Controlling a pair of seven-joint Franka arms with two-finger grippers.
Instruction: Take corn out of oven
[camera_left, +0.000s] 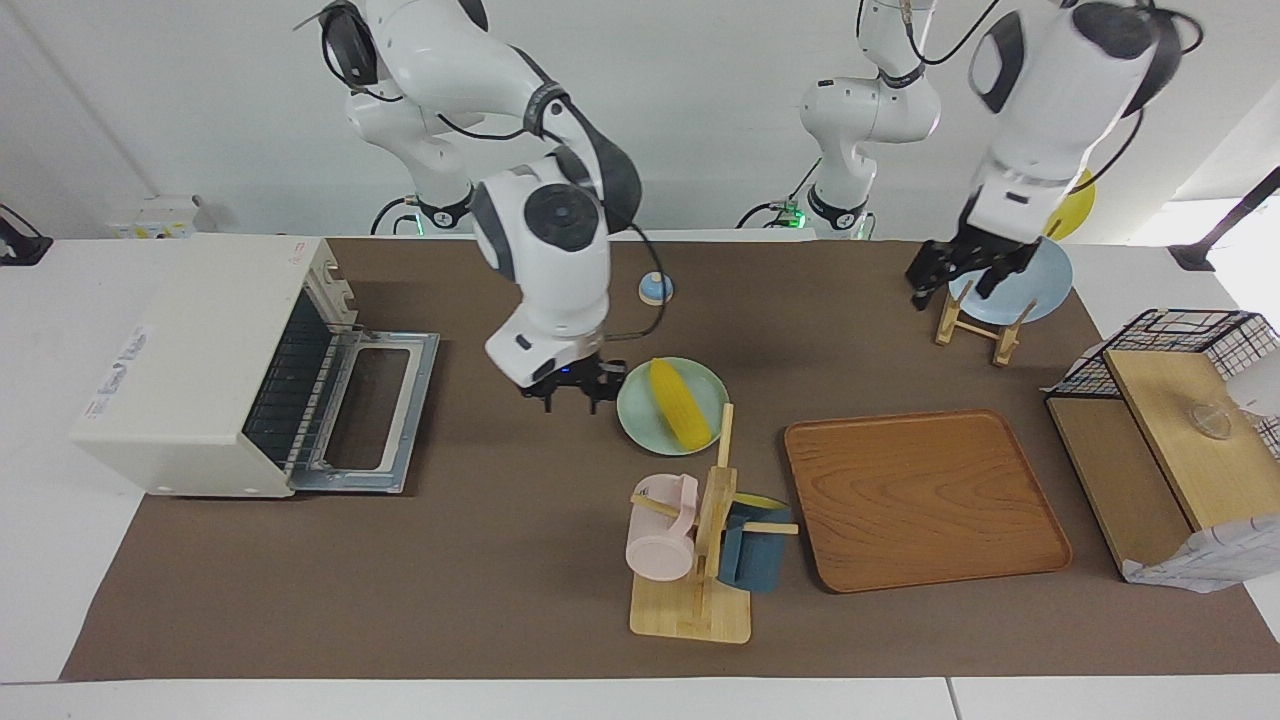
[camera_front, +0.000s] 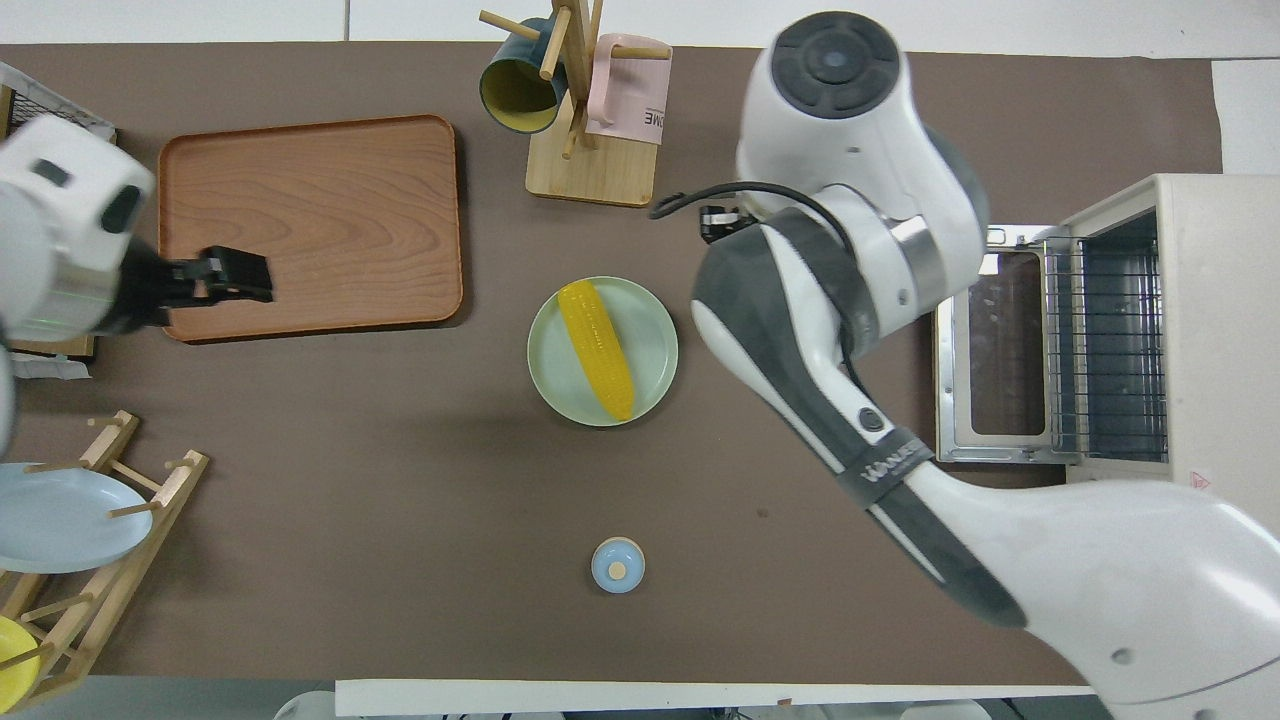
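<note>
The corn (camera_left: 680, 402) lies on a pale green plate (camera_left: 640, 415) in the middle of the table; both also show in the overhead view, the corn (camera_front: 596, 348) on the plate (camera_front: 655, 335). The off-white oven (camera_left: 200, 350) stands at the right arm's end, and its door (camera_left: 375, 420) lies open and flat. Its rack (camera_front: 1115, 345) is bare. My right gripper (camera_left: 570, 400) is open and empty, low over the mat between the oven door and the plate. My left gripper (camera_left: 952, 290) is open and empty, raised by the plate rack.
A mug tree (camera_left: 700, 540) with a pink and a dark blue mug stands beside a wooden tray (camera_left: 920, 500), both farther from the robots than the plate. A plate rack (camera_left: 985, 320) holds a light blue plate. A small blue knob (camera_left: 656, 288) and a wire basket (camera_left: 1180, 400) are also here.
</note>
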